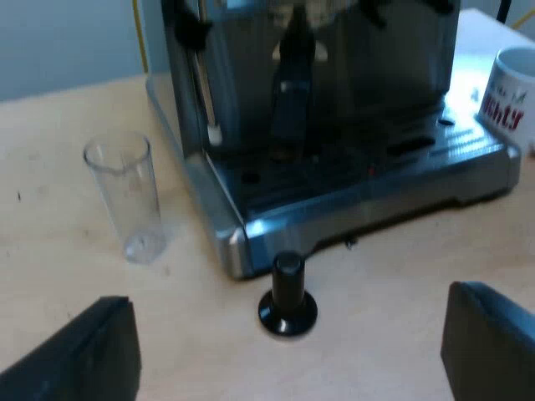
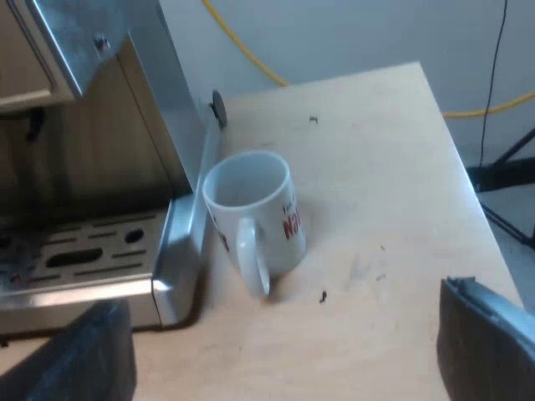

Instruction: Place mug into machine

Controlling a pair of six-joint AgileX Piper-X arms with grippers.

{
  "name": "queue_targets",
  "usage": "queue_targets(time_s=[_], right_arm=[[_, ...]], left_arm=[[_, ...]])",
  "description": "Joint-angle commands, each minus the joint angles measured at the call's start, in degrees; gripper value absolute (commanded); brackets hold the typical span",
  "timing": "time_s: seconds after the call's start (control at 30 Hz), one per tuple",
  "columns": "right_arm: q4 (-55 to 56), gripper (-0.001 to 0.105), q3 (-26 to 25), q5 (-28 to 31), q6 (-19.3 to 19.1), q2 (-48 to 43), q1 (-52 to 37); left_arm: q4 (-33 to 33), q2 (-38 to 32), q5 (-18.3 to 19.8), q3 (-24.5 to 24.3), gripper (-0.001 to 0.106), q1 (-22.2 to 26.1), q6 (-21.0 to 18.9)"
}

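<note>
Tabletop [image 2: 376,184]: mug [image 2: 251,219] upright just beside machine [image 2: 84,251], beyond spread right jaws.

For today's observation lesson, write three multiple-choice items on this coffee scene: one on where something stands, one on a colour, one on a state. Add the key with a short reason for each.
1. Where does the mug stand?
A. On the table, beside the machine
B. On the machine's drip tray
C. On top of the bean hopper

2. What colour is the mug's lettering?
A. Blue
B. Red
C. Green

3. How is the right hand?
A. Shut on the mug's handle
B. Shut on a tamper
C. Open, holding nothing

Key: 1 A, the mug rests on bare wood next to the machine's metal edge. 2 B, red letters show on its white side. 3 C, its fingers stand wide apart with nothing between them, short of the mug.
</note>
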Motion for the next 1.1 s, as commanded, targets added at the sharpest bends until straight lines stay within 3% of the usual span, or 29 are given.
queue_targets(time_s=[0.03,0.2,0.3,0.43,0.73,1.1], right_arm=[[-0.6,0.102,-1.7,0.0,-1.0,1.5,-0.3],[-0.4,0.102,-4.7,-1.0,-3.7,6.0,-0.3],[0.0,0.102,-6.8,-2.7,-4.0,8.9,-0.3],[0.0,0.102,-8.9,-4.2,-4.0,12.5,-0.3],[0.0,0.102,-9.9,-8.1,-5.7,22.2,-0.3],[-3.2,0.102,-9.9,-8.2,-6.1,32.1,-0.3]], left_arm=[[-1.0,-3.0,0.4,-2.0,0.102,-0.2,-0.5],[-1.0,3.8,3.1,-5.5,0.102,-0.2,1.0],[-1.0,7.5,6.1,-7.1,0.102,-0.2,0.9],[-2.0,11.7,7.1,-8.7,0.102,-0.3,0.9],[-7.6,21.8,7.2,-10.8,0.102,-8.5,0.9],[-20.5,37.1,7.2,-11.2,0.102,-17.8,0.9]])
